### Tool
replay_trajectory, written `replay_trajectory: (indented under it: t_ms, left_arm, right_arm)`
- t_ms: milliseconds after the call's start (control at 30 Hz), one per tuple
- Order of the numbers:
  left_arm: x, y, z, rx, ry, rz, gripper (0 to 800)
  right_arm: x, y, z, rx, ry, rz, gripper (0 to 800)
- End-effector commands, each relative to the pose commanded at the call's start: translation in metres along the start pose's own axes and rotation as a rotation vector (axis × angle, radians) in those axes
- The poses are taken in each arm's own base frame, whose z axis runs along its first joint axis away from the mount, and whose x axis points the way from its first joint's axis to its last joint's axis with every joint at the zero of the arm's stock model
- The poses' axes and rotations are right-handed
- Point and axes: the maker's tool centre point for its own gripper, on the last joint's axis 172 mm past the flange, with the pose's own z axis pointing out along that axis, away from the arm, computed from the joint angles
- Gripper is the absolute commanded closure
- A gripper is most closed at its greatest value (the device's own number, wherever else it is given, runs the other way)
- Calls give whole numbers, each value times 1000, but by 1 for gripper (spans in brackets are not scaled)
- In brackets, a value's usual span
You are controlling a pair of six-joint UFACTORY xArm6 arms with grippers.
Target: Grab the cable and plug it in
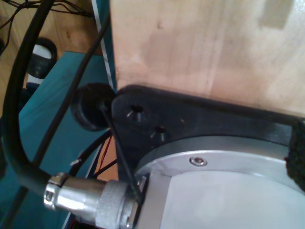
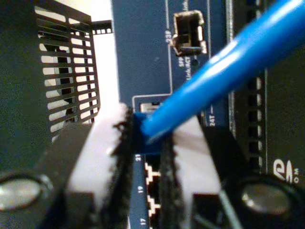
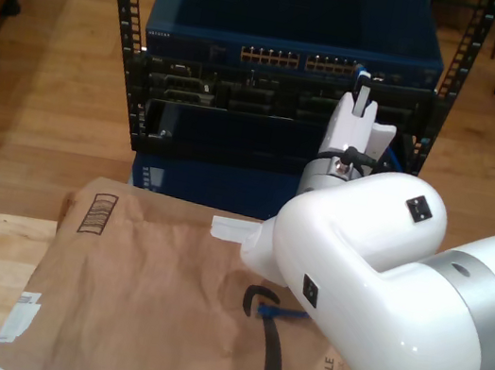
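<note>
So, first wrist view: nothing task-related going on here. I'm looking at a pale wooden board (image 1: 205,47), a black mount (image 1: 190,119) and a thick black robot cable (image 1: 19,119) running into a metal connector (image 1: 90,198), with teal fabric (image 1: 57,105) behind. My first pincer is released.

Second wrist view is where the action is. My second pincer (image 2: 147,157) is clenched on the plug end of the cable (image 2: 224,71), the bright blue one. The boot sits squeezed between the two padded fingers (image 2: 109,138), and the blue cord runs back out toward the camera. Right past the fingertips is the blue network switch (image 2: 143,52), with numbered ports (17, 19, 21) just beside the plug. The plug looks pressed at or into a port, but the tip itself is hidden, so I can't say if it's seated.

Exterior view: the second arm (image 3: 385,276) reaches from the tabletop over brown packing paper (image 3: 161,294) to the rack (image 3: 286,77), with the pincer up at the port row, toward the exterior view's right. A bit of blue cable lies on the paper.

My read: this is the insertion step. Next move probably needs a straight push along the port axis until it latches, then letting go without tugging the cord.
</note>
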Motion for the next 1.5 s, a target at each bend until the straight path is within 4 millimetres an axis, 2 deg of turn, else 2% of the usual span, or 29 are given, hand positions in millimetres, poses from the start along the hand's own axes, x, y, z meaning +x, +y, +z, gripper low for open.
replay_trajectory:
  t_ms: [833,1500]
  left_arm:
    - [0,0,0,0,0,0,1]
    - [0,0,0,0,0,0,1]
  right_arm:
    - [2,1,5,2,3,3,800]
    - [-3,0,1,0,-7,4,800]
